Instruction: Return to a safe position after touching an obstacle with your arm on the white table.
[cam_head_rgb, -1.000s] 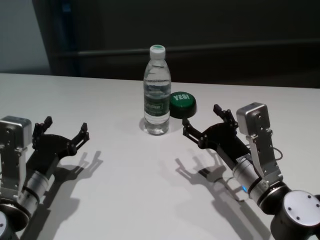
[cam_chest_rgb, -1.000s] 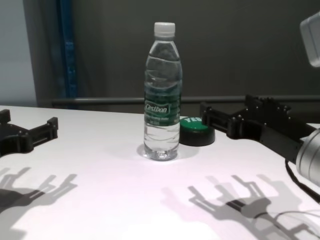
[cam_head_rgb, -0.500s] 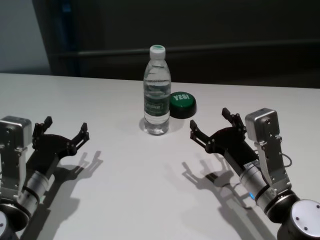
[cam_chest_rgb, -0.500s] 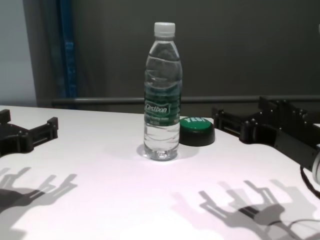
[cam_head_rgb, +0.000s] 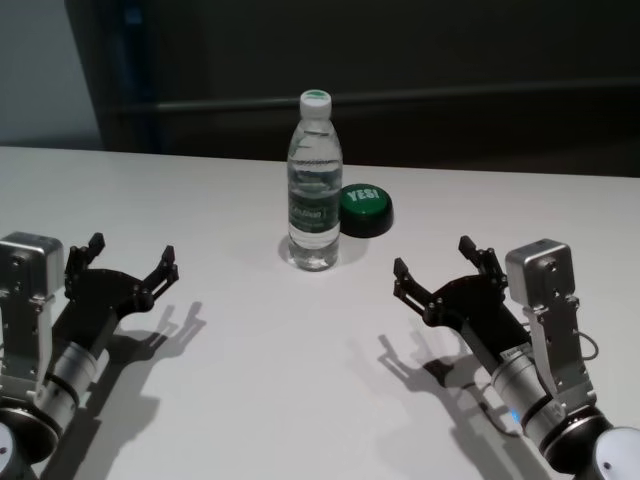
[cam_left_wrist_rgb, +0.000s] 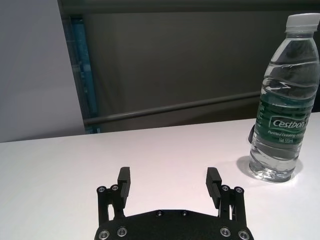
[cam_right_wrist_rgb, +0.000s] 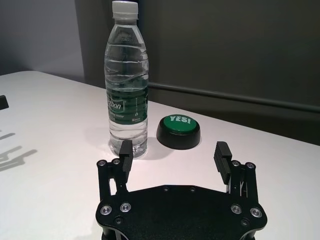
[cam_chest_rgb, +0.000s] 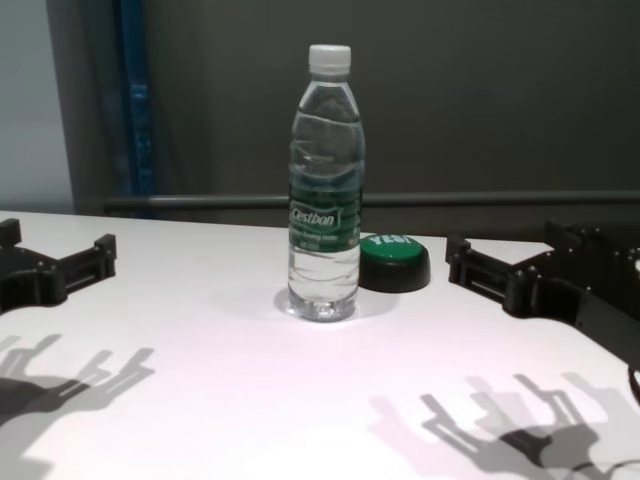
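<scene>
The obstacle, a clear water bottle (cam_head_rgb: 314, 183) with a white cap and green "Cestbon" label, stands upright on the white table (cam_head_rgb: 250, 350). It also shows in the chest view (cam_chest_rgb: 324, 190), the left wrist view (cam_left_wrist_rgb: 283, 100) and the right wrist view (cam_right_wrist_rgb: 127, 82). My right gripper (cam_head_rgb: 437, 270) is open and empty, low over the table to the right of the bottle and clear of it; it also shows in the right wrist view (cam_right_wrist_rgb: 173, 155) and the chest view (cam_chest_rgb: 510, 270). My left gripper (cam_head_rgb: 130, 258) is open and empty at the left, also in the left wrist view (cam_left_wrist_rgb: 168, 183).
A low black disc with a green "YES!" top (cam_head_rgb: 365, 208) sits just right of the bottle, also in the right wrist view (cam_right_wrist_rgb: 178, 131) and the chest view (cam_chest_rgb: 395, 260). A dark wall with a rail runs behind the table's far edge.
My right gripper has drawn back from the bottle and the green-topped disc, toward the near right. The bottle still stands upright in place. The left arm has not moved.
</scene>
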